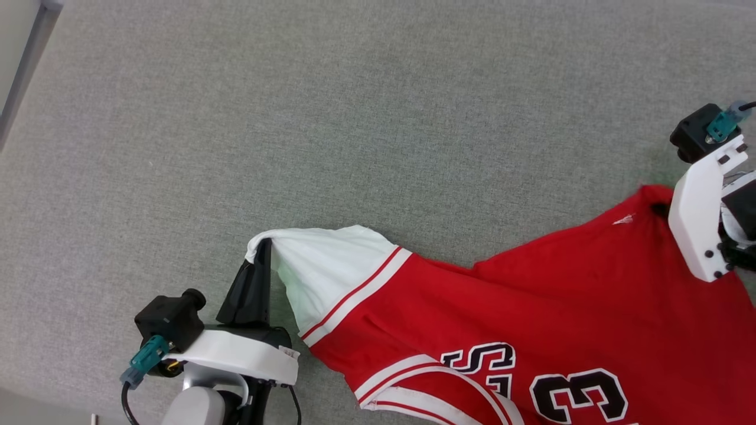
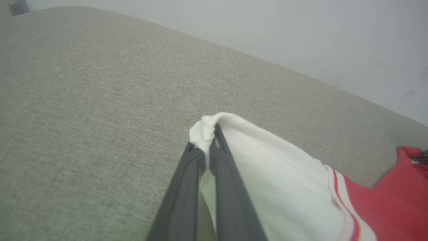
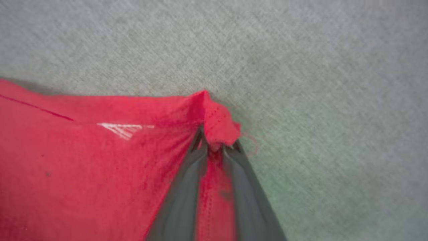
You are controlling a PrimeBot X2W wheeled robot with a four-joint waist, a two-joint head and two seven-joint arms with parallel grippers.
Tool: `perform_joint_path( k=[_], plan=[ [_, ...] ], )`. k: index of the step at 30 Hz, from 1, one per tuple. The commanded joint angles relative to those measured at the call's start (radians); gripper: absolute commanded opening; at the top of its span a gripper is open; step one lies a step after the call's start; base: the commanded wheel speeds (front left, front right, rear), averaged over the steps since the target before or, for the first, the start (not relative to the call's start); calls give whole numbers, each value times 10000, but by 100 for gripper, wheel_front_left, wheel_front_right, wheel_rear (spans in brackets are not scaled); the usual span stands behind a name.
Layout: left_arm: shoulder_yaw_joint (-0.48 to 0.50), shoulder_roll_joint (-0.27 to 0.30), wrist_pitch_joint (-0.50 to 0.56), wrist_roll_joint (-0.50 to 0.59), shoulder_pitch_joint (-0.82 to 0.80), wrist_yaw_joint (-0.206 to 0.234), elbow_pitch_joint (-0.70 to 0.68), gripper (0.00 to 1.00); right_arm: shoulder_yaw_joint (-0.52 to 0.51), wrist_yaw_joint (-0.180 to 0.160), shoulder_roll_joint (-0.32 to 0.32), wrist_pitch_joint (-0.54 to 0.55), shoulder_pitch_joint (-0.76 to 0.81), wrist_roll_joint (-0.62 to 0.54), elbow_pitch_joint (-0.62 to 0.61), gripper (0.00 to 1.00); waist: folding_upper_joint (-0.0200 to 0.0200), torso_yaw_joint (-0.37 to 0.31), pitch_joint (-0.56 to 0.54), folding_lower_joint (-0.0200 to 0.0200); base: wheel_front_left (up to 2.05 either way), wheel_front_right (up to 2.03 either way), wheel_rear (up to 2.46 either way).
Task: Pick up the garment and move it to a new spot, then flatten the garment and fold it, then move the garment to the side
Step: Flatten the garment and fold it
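While the red jersey (image 1: 531, 283) is clamped by left gripper (image 2: 209, 140) (sleeve) and right gripper (image 3: 215, 145) (corner), flattening and folding are left.

Left tool (image 2: 206, 142) tight on white sleeve tip of the garment (image 2: 284, 187)

Grey woven surface (image 1: 378, 118), red garment (image 1: 531, 295) lying rumpled on it (one white sleeve)

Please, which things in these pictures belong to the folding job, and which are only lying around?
Job: garment; left pincer, shut on its white sleeve; right pincer, shut on a red corner.
Just there: grey cloth surface; white wall; pale frame.
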Motion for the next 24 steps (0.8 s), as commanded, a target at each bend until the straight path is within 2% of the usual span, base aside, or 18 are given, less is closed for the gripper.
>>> perform_joint_path(
  k=[1,7,14,24],
  plan=[
    [77,61,-43,86,3,-12,69,0,154,-8,248,-533,225,229,346,0,0,-122,-305,0,0,0,0],
    [179,271,-56,169,221,51,11,0,-80,-11,209,-2021,171,594,80,0,0,-390,-995,0,0,0,0],
    [333,870,209,341,191,86,-589,0,-570,-11,222,-3675,563,847,-490,0,0,-907,-1966,0,0,0,0],
    [506,1597,1037,677,-1429,210,-2174,0,-2350,-11,771,-4763,841,571,-1712,0,0,-1387,-2493,0,0,0,0]
  ],
)
